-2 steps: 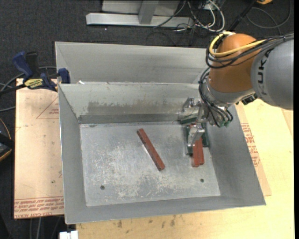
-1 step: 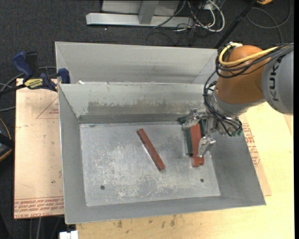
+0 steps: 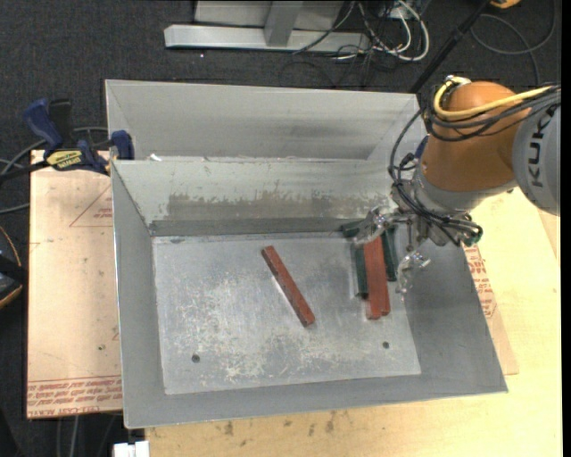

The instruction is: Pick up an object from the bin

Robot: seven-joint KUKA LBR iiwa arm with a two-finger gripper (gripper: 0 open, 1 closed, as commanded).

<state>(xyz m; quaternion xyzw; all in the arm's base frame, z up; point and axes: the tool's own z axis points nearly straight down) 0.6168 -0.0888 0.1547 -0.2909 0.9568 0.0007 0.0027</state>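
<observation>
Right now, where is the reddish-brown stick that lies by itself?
The reddish-brown stick lies slantwise mid-floor in the bin, apart and left of a second red bar and dark green bar beside the gripper.

Reads "KU" in dark letters, cut off at the right edge, on the grey arm link (image 3: 540, 153) just right of the orange cover (image 3: 466, 134).

Dark carpet floor (image 3: 53, 54), tangled cables (image 3: 397, 27), grey stand base (image 3: 259, 36)

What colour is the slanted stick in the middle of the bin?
The stick is reddish-brown, clearest in the camera view.
</observation>
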